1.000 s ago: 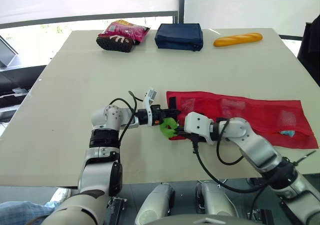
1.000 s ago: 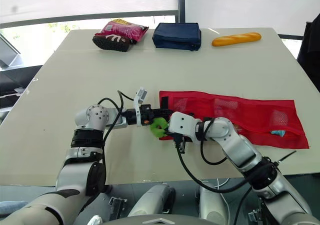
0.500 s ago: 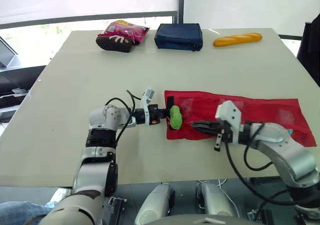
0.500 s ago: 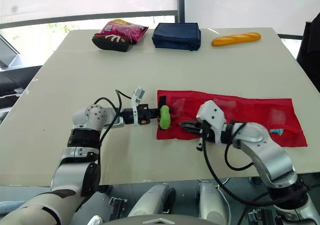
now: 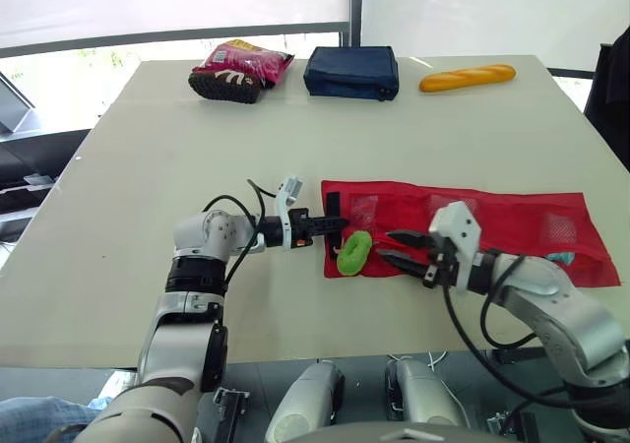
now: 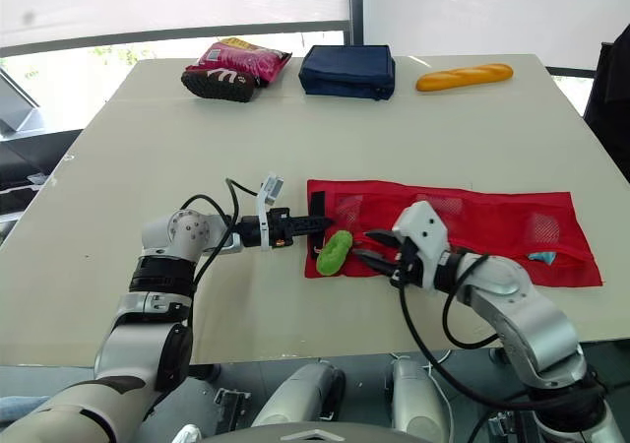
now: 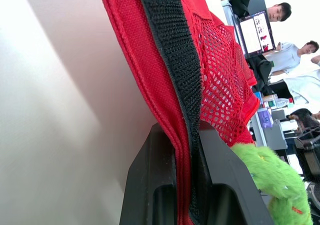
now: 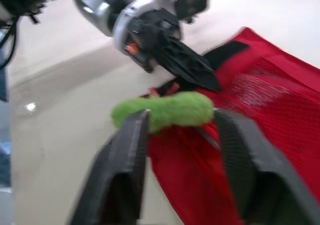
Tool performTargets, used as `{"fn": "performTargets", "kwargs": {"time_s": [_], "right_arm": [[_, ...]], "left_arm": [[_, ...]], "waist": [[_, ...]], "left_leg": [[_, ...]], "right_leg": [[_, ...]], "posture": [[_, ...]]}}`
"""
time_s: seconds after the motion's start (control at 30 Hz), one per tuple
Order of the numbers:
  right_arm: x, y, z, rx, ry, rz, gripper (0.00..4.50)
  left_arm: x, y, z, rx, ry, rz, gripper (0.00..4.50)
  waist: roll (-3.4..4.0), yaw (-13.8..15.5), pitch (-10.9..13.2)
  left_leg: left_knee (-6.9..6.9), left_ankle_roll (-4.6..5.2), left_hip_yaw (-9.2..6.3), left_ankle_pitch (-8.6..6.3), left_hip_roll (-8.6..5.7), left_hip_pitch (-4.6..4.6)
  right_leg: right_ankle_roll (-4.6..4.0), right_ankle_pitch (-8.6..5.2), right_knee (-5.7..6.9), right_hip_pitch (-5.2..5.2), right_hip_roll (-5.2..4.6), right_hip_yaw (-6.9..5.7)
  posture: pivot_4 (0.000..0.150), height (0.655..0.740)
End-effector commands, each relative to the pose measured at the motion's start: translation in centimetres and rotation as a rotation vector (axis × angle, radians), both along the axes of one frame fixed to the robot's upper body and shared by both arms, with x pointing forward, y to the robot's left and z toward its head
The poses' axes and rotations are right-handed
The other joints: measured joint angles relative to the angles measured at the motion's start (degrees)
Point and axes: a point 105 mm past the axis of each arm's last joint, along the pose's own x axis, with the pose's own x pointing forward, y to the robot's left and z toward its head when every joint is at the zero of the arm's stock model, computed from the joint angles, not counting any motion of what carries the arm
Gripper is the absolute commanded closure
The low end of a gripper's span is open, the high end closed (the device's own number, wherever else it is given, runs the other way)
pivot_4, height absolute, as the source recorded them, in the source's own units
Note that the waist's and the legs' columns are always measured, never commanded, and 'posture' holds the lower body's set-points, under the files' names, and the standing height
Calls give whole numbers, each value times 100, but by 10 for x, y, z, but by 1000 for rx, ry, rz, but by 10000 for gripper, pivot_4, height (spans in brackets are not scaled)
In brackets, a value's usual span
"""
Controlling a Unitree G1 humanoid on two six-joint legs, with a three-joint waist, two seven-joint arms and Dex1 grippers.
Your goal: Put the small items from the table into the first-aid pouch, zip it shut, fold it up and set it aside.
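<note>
no legible text or labels anywhere

A broad, pale beige table point(image 5: 138, 217) fills most of the room in view, its matte top evenly lit. Behind its far edge runs a window covered by a white roller blind point(image 5: 167, 0) and split by a dark upright frame post point(image 5: 355, 5), with bright daylight in the uncovered strip point(image 5: 69, 64) beneath the blind. In the left wrist view, a lit laptop screen point(image 7: 258, 31) stands well beyond the table.

Probably an office or lab: people point(image 7: 294, 57) sit at a laptop point(image 7: 256, 32) nearby.
</note>
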Motion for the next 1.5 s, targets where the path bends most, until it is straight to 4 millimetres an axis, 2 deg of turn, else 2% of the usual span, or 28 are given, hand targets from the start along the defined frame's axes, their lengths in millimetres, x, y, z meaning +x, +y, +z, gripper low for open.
{"fn": "performTargets", "kwargs": {"time_s": [0.03, 0.07, 0.33, 0.57, 0.73, 1.03, 1.13, 1.17, 1.2, 1.27, 1.3, 1.33, 1.4, 1.5], "right_arm": [[-3, 6, -6, -15, 47, 26, 2102], [-3, 7, -7, -19, 47, 30, 219], [8, 15, 6, 6, -13, 23, 219], [7, 14, -8, -3, 152, -3, 219], [9, 21, -10, 54, 245, -35, 219], [15, 31, -16, 40, 317, -59, 219], [21, 31, -17, 47, 314, -89, 7939], [23, 31, -16, 55, 313, -96, 12914], [23, 32, -15, 62, 313, -99, 15745], [24, 32, -13, 74, 313, -101, 27754], [23, 31, -12, 76, 311, -99, 29635], [22, 31, -12, 76, 308, -97, 35871], [21, 30, -10, 77, 296, -93, 43562], [19, 26, 2, 111, 266, -89, 44379]], "left_arm": [[2, 1, 7, -5, -44, -2, 45000], [2, 1, 7, -5, -45, -1, 45000], [1, 3, 7, -8, -46, 4, 45000], [2, 1, 7, -8, -49, 4, 45000], [2, 0, 6, -8, -53, 4, 45000], [2, 0, 6, -5, -56, 6, 45000], [3, 0, 6, -4, -59, 8, 45000], [3, 0, 6, -4, -61, 8, 45000], [3, 0, 6, -4, -62, 8, 45000], [2, 1, 7, -2, -66, 5, 45000], [1, 1, 6, 3, -74, -1, 45000], [0, 1, 6, 8, -83, -7, 45000], [-3, 1, 6, 23, -108, -32, 45000], [-8, 2, 5, 42, -136, -68, 45000]], "waist": [[0, 9, 0], [0, 8, 0], [0, 2, 0], [0, 3, 0], [0, 2, 0], [2, -1, 0], [2, -1, 0], [2, -1, 0], [2, -3, 0], [2, -4, 0], [2, -4, 0], [2, -5, 0], [2, -6, 0], [3, -6, 1]], "left_leg": [[0, 0, 0, 0, 0, -1], [0, 1, -1, 0, 0, -1], [0, 1, -1, 1, 0, 1], [-1, 3, -2, 2, 0, 0], [-1, 3, -2, 2, 0, 0], [-2, 5, -2, 3, -1, 1], [-2, 5, -2, 3, -1, 1], [-2, 5, -2, 3, -1, 0], [-2, 6, -2, 3, -1, 1], [-3, 6, -2, 3, -1, 1], [-3, 6, -2, 3, -1, 1], [-3, 6, -2, 3, -1, 0], [-3, 6, -1, 3, -1, 1], [-5, 5, -2, 2, -1, 0]], "right_leg": [[0, 0, -1, 0, -1, 0], [0, 0, -1, 0, -1, -1], [0, 0, -1, 0, 0, -1], [-1, 0, -1, 0, 0, -2], [-1, 1, -1, 0, 0, -1], [-2, 1, 0, 0, -1, -1], [-2, 1, 0, 0, -1, -2], [-2, 1, 0, 0, -1, -1], [-2, 1, 0, 0, -1, -2], [-2, 1, 0, 0, -1, -2], [-2, 1, 0, -1, 0, -2], [-2, 1, 0, 0, -1, -1], [-2, 1, 0, -1, 0, -1], [-2, 1, 0, -3, 0, -1]], "posture": [[1500, 7293], [1500, 7293], [1500, 7293], [1500, 7293], [1500, 7293], [1500, 7293], [1500, 7293], [1500, 7293], [1500, 7293], [1500, 7293], [1500, 7293], [1500, 7293], [1500, 7293], [1500, 7293]]}}
